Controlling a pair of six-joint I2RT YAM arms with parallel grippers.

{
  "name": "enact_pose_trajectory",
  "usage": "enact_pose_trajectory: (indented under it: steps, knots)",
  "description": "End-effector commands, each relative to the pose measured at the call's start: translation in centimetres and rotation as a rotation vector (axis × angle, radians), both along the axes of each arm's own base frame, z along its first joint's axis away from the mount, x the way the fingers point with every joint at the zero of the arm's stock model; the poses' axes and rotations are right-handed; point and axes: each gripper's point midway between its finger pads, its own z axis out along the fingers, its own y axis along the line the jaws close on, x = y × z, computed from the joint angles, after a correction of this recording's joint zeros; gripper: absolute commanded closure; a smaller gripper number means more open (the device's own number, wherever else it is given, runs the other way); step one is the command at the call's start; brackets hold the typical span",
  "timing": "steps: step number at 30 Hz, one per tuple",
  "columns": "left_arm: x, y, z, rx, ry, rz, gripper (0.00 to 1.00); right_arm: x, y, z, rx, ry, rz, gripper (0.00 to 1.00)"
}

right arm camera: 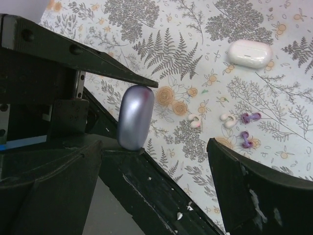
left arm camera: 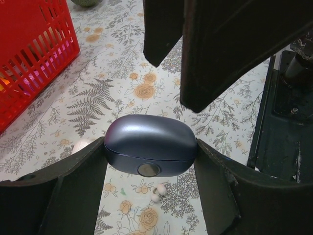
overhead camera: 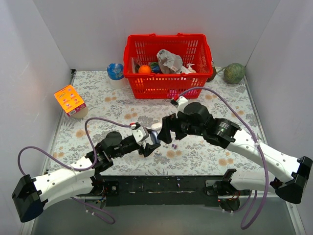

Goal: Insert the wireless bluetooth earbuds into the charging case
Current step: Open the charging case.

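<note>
My left gripper (left arm camera: pixel 149 169) is shut on a closed glossy bluish-purple charging case (left arm camera: pixel 149 143), held off the floral mat; it also shows in the right wrist view (right arm camera: pixel 135 117) and the top view (overhead camera: pixel 155 137). A second, white pebble-like case (right arm camera: pixel 250 53) lies shut on the mat. Two whitish earbuds (right arm camera: pixel 194 120) (right arm camera: pixel 228 119) and two purple ones (right arm camera: pixel 250 117) (right arm camera: pixel 245 139) lie loose on the mat, apart from both cases. One whitish bud (left arm camera: pixel 157 192) shows below the held case. My right gripper (overhead camera: pixel 165 131) is open and empty, hovering just above and beyond the held case.
A red basket (overhead camera: pixel 168 63) of items stands at the back. A blue-white cup (overhead camera: pixel 116 71) is to its left, a green ball (overhead camera: pixel 234 73) to its right, an orange carton (overhead camera: pixel 70 100) at far left. The black base rail (overhead camera: pixel 166 185) runs along the near edge.
</note>
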Motion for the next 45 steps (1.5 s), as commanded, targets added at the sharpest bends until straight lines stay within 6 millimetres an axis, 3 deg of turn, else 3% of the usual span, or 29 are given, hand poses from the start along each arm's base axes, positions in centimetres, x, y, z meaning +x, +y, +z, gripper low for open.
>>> enact_pose_trajectory:
  steps: [1, 11, 21, 31, 45]
  knots:
    - [0.2, 0.0, 0.4, 0.011, -0.046, 0.014, 1.0, -0.3, 2.3, 1.2, 0.078, 0.007, 0.051, 0.05]
    - [-0.4, -0.7, 0.9, 0.011, -0.056, -0.005, 1.0, 0.0, 3.5, -1.5, 0.021, 0.044, 0.065, 0.1]
    - [-0.6, -0.6, 1.4, -0.002, -0.071, 0.006, 1.0, 0.6, 2.2, -3.6, -0.063, 0.057, 0.006, 0.11]
    - [-0.4, -0.3, 1.4, 0.002, -0.07, 0.024, 1.0, 1.0, 0.6, -2.9, -0.055, 0.025, -0.06, 0.11]
    - [-0.3, 0.1, 1.2, -0.001, -0.066, 0.041, 1.0, 1.7, -0.7, -3.6, -0.073, 0.023, -0.11, 0.12]
